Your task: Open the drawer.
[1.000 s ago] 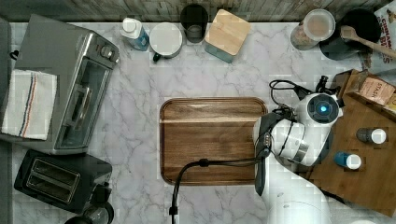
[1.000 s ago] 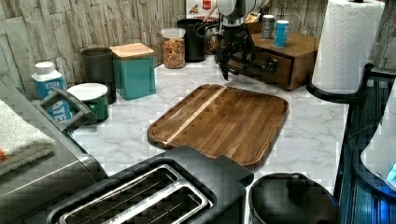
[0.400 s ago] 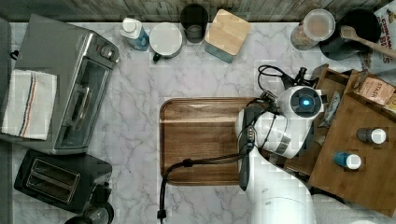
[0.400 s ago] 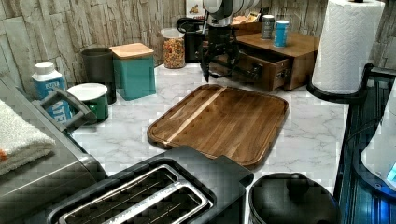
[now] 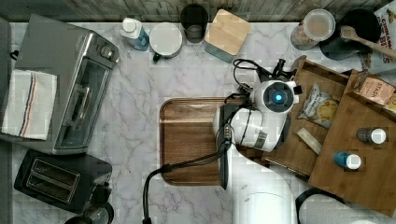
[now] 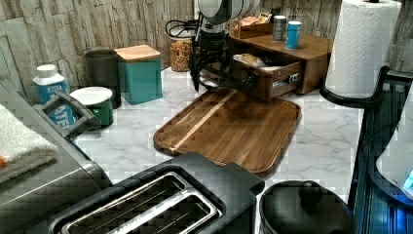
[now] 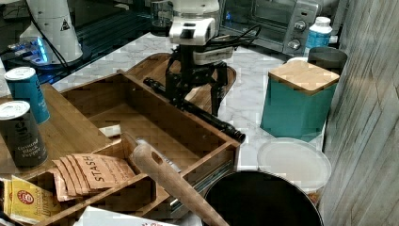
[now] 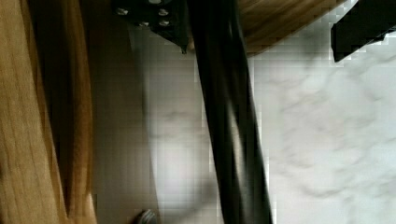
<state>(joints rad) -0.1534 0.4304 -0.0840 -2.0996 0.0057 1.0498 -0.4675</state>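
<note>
The brown wooden drawer [image 7: 141, 123] stands pulled well out of its cabinet [image 5: 359, 172], over the edge of the cutting board. Inside the drawer [image 5: 292, 149] lie a snack bag and a small packet. My gripper [image 7: 195, 101] straddles the long black bar handle [image 7: 200, 112] on the drawer front [image 6: 272, 80]. The gripper is open, one finger between the handle and the drawer front and the other on the outer side. In the wrist view the handle [image 8: 229, 116] runs between my fingertips [image 8: 159, 18] above the marble. From above, my wrist [image 5: 275, 98] covers the gripper.
The wooden cutting board [image 5: 191, 140] lies in front of the drawer. A teal canister [image 6: 140, 73] with a wood lid, a dark cup and a green mug stand behind. Two cans [image 7: 23, 113] sit on the cabinet top. Toaster oven [image 5: 70, 84], toaster [image 6: 146, 204], paper towel roll [image 6: 363, 46].
My arm has moved toward the top view's left, and the drawer has come out of the cabinet with it, from nearly shut to wide open.
</note>
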